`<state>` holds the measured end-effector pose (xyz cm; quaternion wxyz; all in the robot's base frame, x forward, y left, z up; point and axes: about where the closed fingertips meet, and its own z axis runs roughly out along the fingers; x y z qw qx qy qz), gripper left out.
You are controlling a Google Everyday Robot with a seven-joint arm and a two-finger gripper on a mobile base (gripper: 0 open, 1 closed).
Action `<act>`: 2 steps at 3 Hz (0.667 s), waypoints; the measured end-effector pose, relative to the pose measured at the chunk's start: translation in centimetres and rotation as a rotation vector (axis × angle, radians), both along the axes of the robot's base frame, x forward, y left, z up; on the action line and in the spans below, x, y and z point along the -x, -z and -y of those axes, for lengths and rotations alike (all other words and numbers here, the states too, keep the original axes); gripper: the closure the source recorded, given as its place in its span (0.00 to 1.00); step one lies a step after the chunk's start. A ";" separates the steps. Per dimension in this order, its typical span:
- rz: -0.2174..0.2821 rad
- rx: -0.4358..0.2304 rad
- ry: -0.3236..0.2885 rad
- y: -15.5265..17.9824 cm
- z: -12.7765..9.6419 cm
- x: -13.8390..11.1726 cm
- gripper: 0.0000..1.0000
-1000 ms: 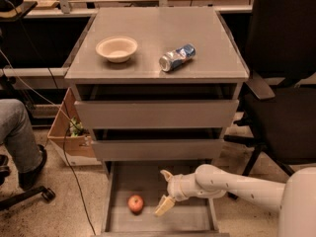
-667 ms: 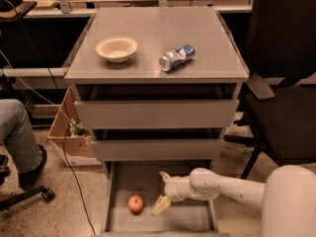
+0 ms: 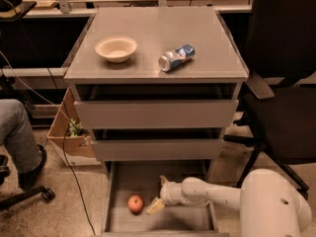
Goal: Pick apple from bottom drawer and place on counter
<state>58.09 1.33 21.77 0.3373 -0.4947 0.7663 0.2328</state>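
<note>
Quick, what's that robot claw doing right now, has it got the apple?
Gripper: open, holding nothing, low inside the bottom drawer, just right of the apple.

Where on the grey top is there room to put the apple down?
The counter is bare behind the bowl and can, and along its front edge. Between them is tighter. The tool is open in the bottom drawer, beside the apple.

Apple (image 3: 135,203) in bottom drawer (image 3: 132,179), tool (image 3: 158,194) just right of it, bowl (image 3: 116,48) left of can (image 3: 176,57) on counter (image 3: 158,26).
</note>
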 end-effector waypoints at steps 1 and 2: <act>-0.007 -0.014 0.023 3.5 -1.7 -1.0 0.00; -0.032 -0.041 0.020 6.4 -4.0 -1.6 0.00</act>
